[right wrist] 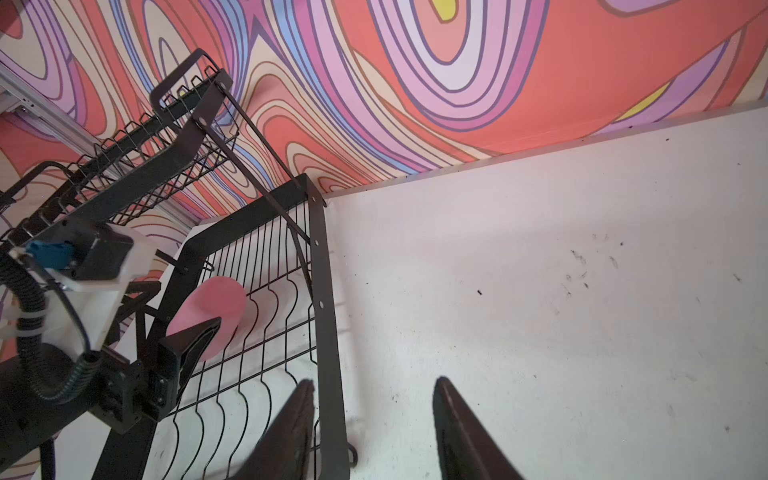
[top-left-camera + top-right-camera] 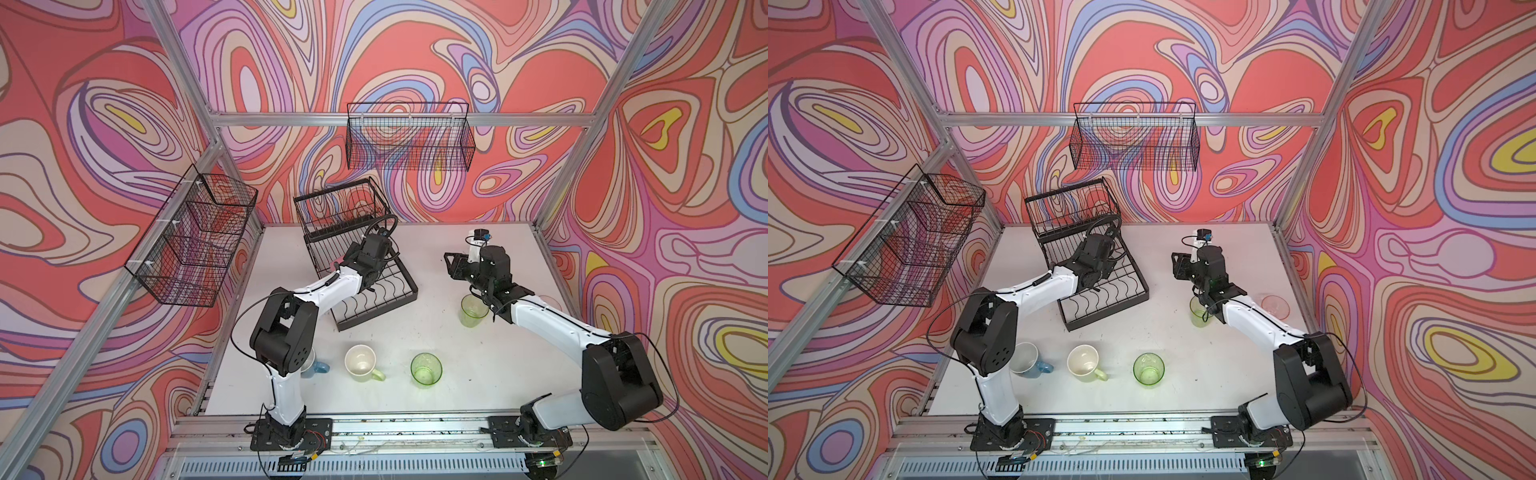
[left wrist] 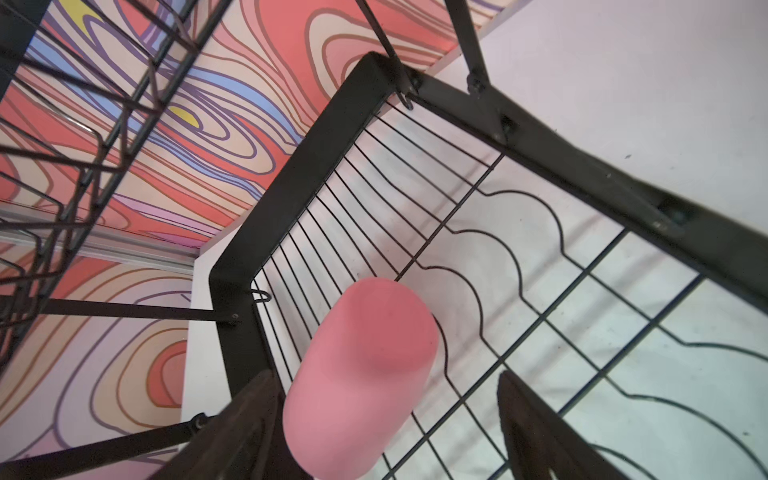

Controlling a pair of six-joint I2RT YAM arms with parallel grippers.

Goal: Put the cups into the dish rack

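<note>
The opaque pink tumbler lies tilted over the dish rack's lower tray, also seen in the right wrist view. My left gripper is open around it: the tumbler rests against one finger, with a clear gap to the other. My right gripper hangs open and empty beside the rack's rim. On the table stand a green tumbler, a second green tumbler under the right arm, a yellow-green mug, a blue mug and a clear pink tumbler.
Two fine-mesh black baskets hang on the walls, one at the back and one on the left. The rack's raised upper basket stands just behind my left wrist. Aluminium frame posts line the table's edges.
</note>
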